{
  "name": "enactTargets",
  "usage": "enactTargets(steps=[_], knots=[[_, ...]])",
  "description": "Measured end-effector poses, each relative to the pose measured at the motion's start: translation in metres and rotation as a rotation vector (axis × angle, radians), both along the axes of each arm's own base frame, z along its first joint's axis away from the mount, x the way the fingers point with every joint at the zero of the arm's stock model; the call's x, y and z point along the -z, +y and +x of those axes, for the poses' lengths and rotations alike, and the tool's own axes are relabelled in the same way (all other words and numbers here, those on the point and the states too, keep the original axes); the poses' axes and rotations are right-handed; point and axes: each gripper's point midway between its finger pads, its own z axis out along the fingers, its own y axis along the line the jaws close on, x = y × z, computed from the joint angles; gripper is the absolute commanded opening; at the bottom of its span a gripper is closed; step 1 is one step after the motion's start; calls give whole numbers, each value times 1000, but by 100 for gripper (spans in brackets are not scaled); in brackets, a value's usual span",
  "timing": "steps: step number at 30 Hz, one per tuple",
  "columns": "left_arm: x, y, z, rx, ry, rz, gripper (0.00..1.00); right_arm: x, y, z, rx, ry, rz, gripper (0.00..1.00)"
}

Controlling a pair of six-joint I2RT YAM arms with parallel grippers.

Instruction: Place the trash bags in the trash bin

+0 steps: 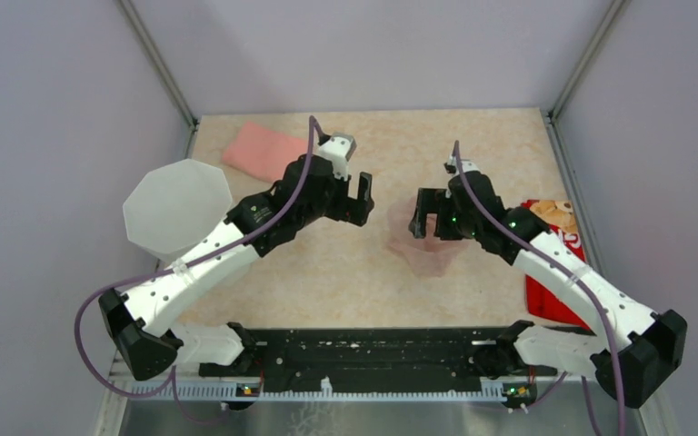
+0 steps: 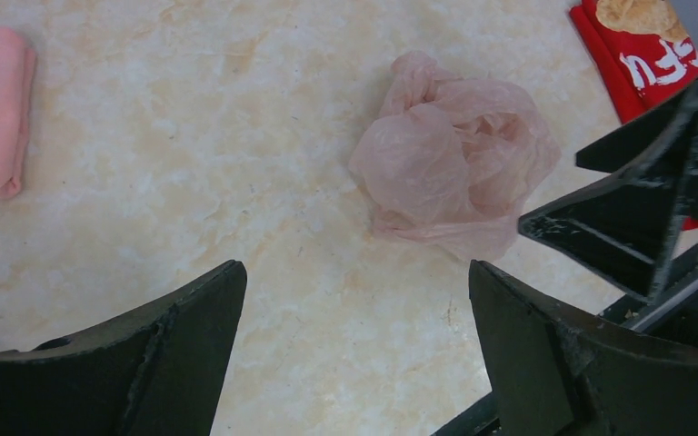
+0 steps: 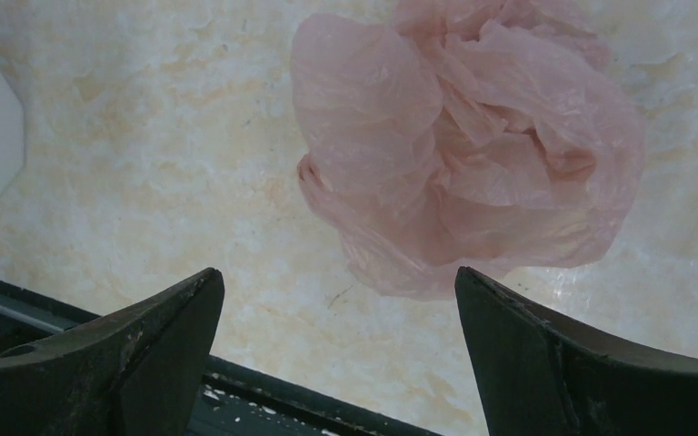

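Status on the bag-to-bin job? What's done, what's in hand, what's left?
Done: nothing yet. The trash bag lies crumpled on the table, apart from the trash bin.
In hand: nothing. The left gripper and right gripper are both open, close by the bag.
Left: grasp it, carry it to the bin, drop it in.
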Motion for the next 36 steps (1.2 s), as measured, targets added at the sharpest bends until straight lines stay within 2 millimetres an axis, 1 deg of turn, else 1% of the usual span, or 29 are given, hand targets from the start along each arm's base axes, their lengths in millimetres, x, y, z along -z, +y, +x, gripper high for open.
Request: enactTargets(steps=[4,7,9,12,15,19,22,25,27,30,32,34,36], knots=[[3,-8,-4,26,29,-23,99,26,12,1,-27,49,-7,98],[14,-20,-2,43,67,-40,99,41,19,5,-34,69,1,98],[26,-30,0,50,100,-40,99,48,23,8,-33,71,12,98],[50,-47,4,52,159,-30,97,57,27,12,-27,72,26,96],[71,-56,8,30,206,-25,95,68,31,17,-17,64,35,94],[91,-59,10,-5,255,-27,94,86,31,23,-1,64,22,93],[100,-55,10,-41,273,-29,94,98,31,31,16,63,-1,90],[111,-48,6,-75,298,-27,93,109,32,38,26,63,-25,85],[116,-43,2,-94,314,-33,93,117,33,42,31,66,-33,78],[113,-41,1,-121,329,-63,93,132,32,42,36,83,-49,59],[108,-40,1,-137,335,-93,92,139,31,41,41,94,-59,39],[102,-40,2,-154,350,-133,92,140,32,43,49,95,-48,16],[97,-39,3,-171,369,-175,92,136,35,48,58,88,-14,0]])
